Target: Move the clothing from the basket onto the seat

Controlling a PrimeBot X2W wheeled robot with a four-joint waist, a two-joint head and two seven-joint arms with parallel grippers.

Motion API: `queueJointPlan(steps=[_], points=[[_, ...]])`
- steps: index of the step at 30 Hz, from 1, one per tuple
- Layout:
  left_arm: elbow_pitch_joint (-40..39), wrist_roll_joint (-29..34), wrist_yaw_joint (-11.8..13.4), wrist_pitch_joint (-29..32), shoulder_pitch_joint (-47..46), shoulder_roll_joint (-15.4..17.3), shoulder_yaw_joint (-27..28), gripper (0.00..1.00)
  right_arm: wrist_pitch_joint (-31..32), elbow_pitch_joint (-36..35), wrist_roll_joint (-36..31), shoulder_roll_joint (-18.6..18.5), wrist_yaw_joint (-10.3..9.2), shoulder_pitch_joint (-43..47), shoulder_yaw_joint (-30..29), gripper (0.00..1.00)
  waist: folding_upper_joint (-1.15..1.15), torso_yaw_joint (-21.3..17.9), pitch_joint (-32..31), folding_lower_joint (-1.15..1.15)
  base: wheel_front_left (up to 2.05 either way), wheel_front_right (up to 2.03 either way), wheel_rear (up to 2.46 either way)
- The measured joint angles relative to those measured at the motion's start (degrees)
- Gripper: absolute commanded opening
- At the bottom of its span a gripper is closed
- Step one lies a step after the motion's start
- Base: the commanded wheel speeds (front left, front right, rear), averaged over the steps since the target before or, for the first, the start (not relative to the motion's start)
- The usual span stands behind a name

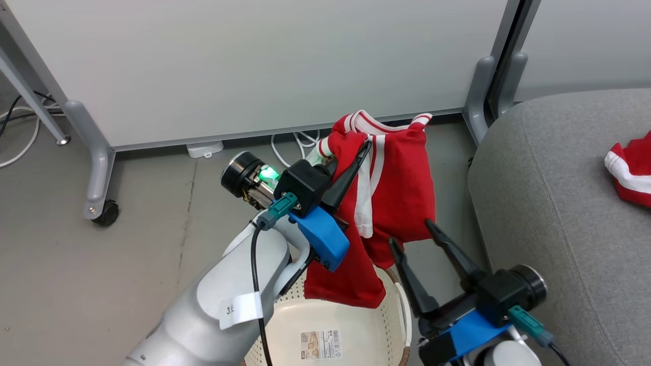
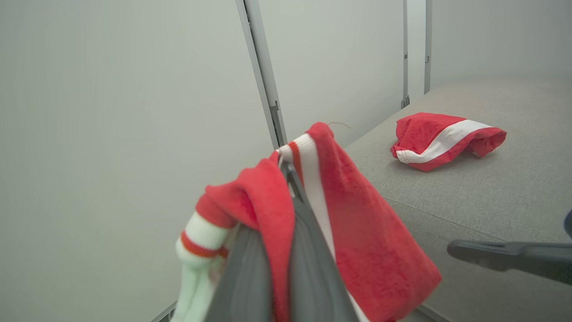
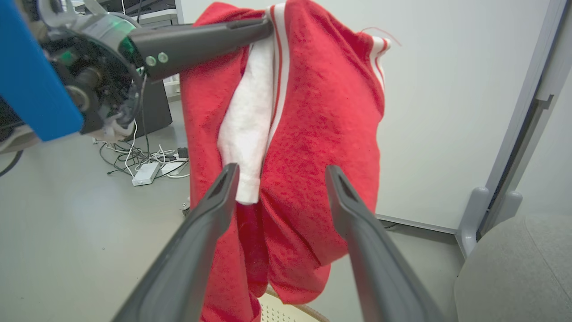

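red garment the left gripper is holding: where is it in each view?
Head view: held garment centre, hanging from the left gripper over the basket.
Left wrist view: held garment bottom centre, draped around the fingers.
Right wrist view: held garment top centre, beyond the open right gripper.
Shared landmark: grey seat, at the right in all three.

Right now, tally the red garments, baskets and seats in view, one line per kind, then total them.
Red garments: 2, the hanging garment gripped in the left hand and the crumpled garment lying on the seat.
Baskets: 1, the basket below the hanging garment.
Seats: 1.
Total: 4.
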Motion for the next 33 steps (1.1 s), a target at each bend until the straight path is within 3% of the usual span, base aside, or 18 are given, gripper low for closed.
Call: queueJointPlan(steps=[10,19,30,31,32,33], points=[[-0.3,0.0,0.0,0.0,-1.5,-0.4,-0.8,0.00,0.0,5.8,1.0,0.1,0.00,-6.9,7.6,1.00,0.00,0.8,1.3,0.00,0.00,0.00,0.00],[-0.8,0.0,0.0,0.0,-2.3,-1.0,-1.7,0.00,0.0,13.7,2.3,0.3,0.00,-14.2,9.8,1.00,0.00,1.8,2.5,0.00,0.00,0.00,0.00],[-1.2,-0.3,0.0,0.0,-3.4,-1.7,-2.2,0.00,0.0,18.3,7.2,0.4,0.00,-20.7,13.1,1.00,0.00,2.6,3.8,0.00,0.00,0.00,0.00],[-1.2,-0.3,0.0,0.0,-3.5,-1.7,-2.2,0.00,0.0,18.6,7.4,0.4,0.00,-21.0,13.2,0.95,0.00,2.6,3.9,0.00,0.00,0.00,0.00],[-1.2,-0.3,0.0,0.0,-3.5,-1.7,-2.2,0.00,0.0,19.1,7.6,0.4,0.00,-21.2,13.2,0.48,0.00,2.6,3.9,0.01,0.00,0.00,0.00],[-1.2,-0.3,0.0,0.0,-3.5,-1.8,-2.2,0.00,0.0,19.6,7.6,0.4,0.00,-21.5,13.1,0.22,0.00,2.6,3.9,0.00,0.00,0.00,0.00]])
